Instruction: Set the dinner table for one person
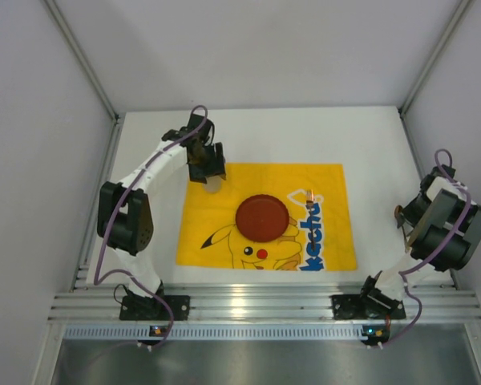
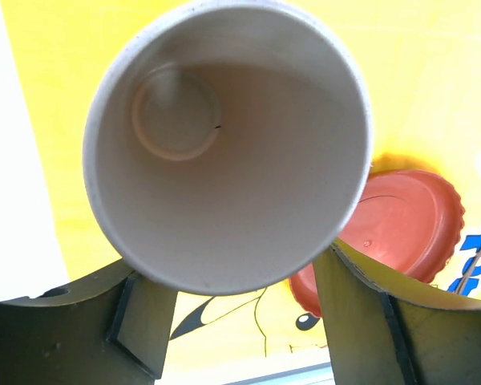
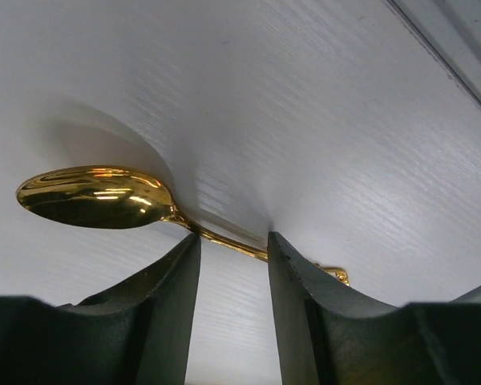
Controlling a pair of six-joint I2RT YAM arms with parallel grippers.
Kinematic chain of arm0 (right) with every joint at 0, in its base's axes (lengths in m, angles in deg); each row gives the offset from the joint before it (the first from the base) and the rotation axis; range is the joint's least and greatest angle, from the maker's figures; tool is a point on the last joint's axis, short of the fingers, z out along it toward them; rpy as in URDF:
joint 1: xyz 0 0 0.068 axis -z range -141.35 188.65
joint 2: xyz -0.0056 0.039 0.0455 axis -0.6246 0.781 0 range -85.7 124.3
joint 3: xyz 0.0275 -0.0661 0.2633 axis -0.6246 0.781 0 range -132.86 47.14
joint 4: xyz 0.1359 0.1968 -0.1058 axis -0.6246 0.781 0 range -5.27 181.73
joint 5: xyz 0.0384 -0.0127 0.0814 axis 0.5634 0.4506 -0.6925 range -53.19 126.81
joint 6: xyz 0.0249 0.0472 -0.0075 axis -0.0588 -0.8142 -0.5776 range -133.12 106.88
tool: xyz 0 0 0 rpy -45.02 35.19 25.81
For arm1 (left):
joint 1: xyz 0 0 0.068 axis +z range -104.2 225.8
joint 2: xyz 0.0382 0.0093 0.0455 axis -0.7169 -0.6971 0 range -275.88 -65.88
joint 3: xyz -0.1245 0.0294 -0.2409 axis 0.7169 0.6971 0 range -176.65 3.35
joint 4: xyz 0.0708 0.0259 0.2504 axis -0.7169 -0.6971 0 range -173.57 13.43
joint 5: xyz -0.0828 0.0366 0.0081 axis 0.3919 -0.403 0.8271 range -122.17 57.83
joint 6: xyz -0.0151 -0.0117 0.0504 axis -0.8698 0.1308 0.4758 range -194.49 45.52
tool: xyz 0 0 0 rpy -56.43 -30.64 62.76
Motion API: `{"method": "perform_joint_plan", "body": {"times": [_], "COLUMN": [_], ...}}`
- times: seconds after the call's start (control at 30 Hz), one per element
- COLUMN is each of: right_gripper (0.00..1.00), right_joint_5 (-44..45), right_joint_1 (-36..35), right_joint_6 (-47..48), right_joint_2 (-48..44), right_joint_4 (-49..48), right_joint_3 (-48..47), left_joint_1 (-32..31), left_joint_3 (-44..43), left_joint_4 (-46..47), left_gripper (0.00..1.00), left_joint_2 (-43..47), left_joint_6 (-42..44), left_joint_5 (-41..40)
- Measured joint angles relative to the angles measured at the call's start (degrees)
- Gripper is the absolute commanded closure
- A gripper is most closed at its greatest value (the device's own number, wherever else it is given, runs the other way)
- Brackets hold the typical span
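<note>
The white dinner table (image 1: pixel 264 136) carries a yellow Pikachu cloth (image 1: pixel 321 241) with a round red plate (image 1: pixel 262 218) at its middle. My left gripper (image 1: pixel 211 178) hangs over the cloth's far left corner, closing on a white paper cup (image 2: pixel 224 144). The left wrist view looks into the cup's empty mouth, and the plate (image 2: pixel 409 216) shows beyond it. My right gripper (image 3: pixel 232 241) is down at the bare table right of the cloth, open. A gold spoon (image 3: pixel 96 196) lies on the table there, its handle running across just past both fingertips.
A thin gold utensil (image 1: pixel 311 195) lies on the cloth right of the plate. Grey walls and metal frame posts (image 1: pixel 80 56) close in the table on three sides. An aluminium rail (image 1: pixel 248 305) runs along the near edge between the arm bases.
</note>
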Motion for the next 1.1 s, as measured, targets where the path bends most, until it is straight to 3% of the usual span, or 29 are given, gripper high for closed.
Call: {"method": "perform_joint_plan", "body": {"times": [0.17,0.33,0.9,1.0,1.1], "right_gripper": [0.61,0.69,0.72,0.78,0.96], "right_joint_5": [-2.16,-2.82,-2.4,-2.45,-2.73], "right_joint_1": [-1.05,-3.63,-7.69,-7.89,-7.89], "right_joint_6": [-0.09,-0.13,-1.46,-1.88,-2.47], "right_joint_2": [1.38,3.43,5.49,4.37,3.54], "right_joint_4": [-0.52,-0.68,-0.28,-1.88,-2.89], "right_joint_3": [-1.38,-3.8,-6.29,-4.79,-3.67], "left_joint_1": [0.0,-0.48,-8.33,-8.57,-8.74], "left_joint_3": [-0.52,-0.98,-6.38,-6.64,-7.74], "left_joint_4": [-0.52,-2.14,-7.41,-7.89,-8.26], "left_gripper": [0.32,0.32,0.33,0.33,0.33], "left_joint_2": [0.0,0.0,0.0,-0.09,-0.55], "left_joint_6": [-0.98,-2.1,-5.42,-5.9,-5.97], "left_joint_5": [-0.2,-0.9,-4.87,-5.25,-5.68]}}
